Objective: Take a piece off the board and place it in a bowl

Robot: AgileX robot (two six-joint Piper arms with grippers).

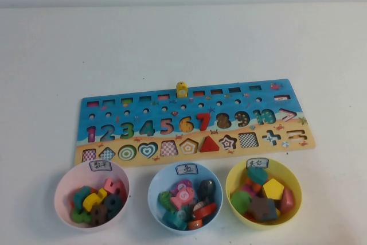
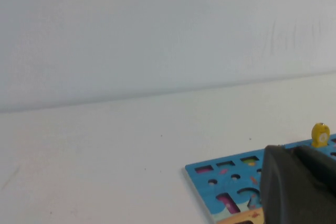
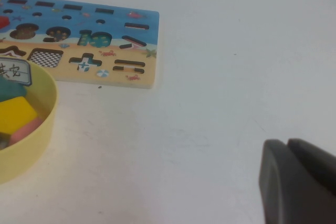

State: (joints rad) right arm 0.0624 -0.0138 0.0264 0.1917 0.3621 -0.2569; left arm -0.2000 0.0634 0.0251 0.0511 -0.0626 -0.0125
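Neither arm is seen in the high view. The board (image 1: 86,105) lies flat across the table with three bowls lined along its near edge, presumably so that pieces can be sorted close by. The "6" cut-out looks empty. A bright yellow piece (image 1: 92,201), judged to be the six, is found in the pink bowl (image 1: 64,183), heaped among other numbers. Its long axis seems to run obliquely, but which way it points cannot be read.

From the left wrist view, the left gripper (image 2: 295,151) is shown clear of the board, its fingers seemingly closed on nothing.

From the right wrist view, the right gripper (image 3: 287,144) is parked over bare table right of the yellow bowl (image 3: 37,129) — likewise pressed together and empty.
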